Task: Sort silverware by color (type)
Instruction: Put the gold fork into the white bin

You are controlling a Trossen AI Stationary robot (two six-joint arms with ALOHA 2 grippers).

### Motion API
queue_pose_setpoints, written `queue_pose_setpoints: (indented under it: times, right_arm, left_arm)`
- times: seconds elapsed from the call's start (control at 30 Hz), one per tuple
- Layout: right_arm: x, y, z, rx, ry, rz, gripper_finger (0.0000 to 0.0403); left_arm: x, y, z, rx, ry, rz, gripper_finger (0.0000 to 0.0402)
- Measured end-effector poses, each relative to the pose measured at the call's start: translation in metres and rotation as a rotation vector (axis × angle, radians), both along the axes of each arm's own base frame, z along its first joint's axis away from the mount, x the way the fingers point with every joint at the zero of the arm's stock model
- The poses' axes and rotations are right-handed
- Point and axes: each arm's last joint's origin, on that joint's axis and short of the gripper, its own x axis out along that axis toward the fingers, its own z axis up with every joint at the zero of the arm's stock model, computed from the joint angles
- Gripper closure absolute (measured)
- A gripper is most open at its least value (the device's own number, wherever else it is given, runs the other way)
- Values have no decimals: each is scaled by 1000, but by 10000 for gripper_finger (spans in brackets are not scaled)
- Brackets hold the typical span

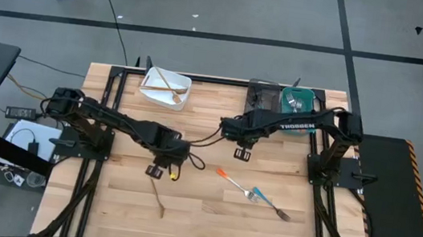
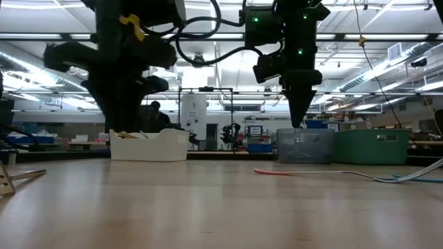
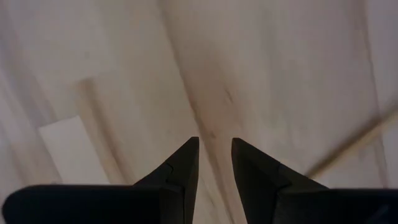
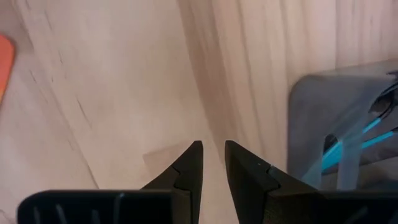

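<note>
Three pieces of silverware lie flat on the wooden table: an orange-handled fork [image 1: 233,182], a blue-handled fork [image 1: 270,203] just right of it, and a thin gold fork [image 1: 158,197] nearer the front. My left gripper [image 1: 161,169] hangs over bare wood just behind the gold fork [image 3: 348,146], fingers pointing down, slightly open, with nothing between them. My right gripper [image 1: 241,150] points down above the table in front of the grey bin [image 4: 336,118]. It is also slightly open and holds nothing. The orange handle [image 4: 3,62] shows at the edge of its wrist view.
At the table's far edge stand a white bin [image 1: 165,87] with gold utensils, a grey bin [image 1: 261,97] with blue-handled pieces, and a teal bin [image 1: 301,102]. The arms' bases flank the table on the left and right. The silverware lies between the grippers and the near edge.
</note>
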Motion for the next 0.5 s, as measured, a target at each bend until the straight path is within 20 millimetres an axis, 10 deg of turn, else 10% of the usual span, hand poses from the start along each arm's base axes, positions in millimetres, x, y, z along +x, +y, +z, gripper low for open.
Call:
queue_pose_setpoints:
  times: [0.5]
  right_arm:
    - [-8, 19, -6, -60, 69, 8, 325]
  left_arm:
    - [-20, -43, -2, 33, 112, -239, 299]
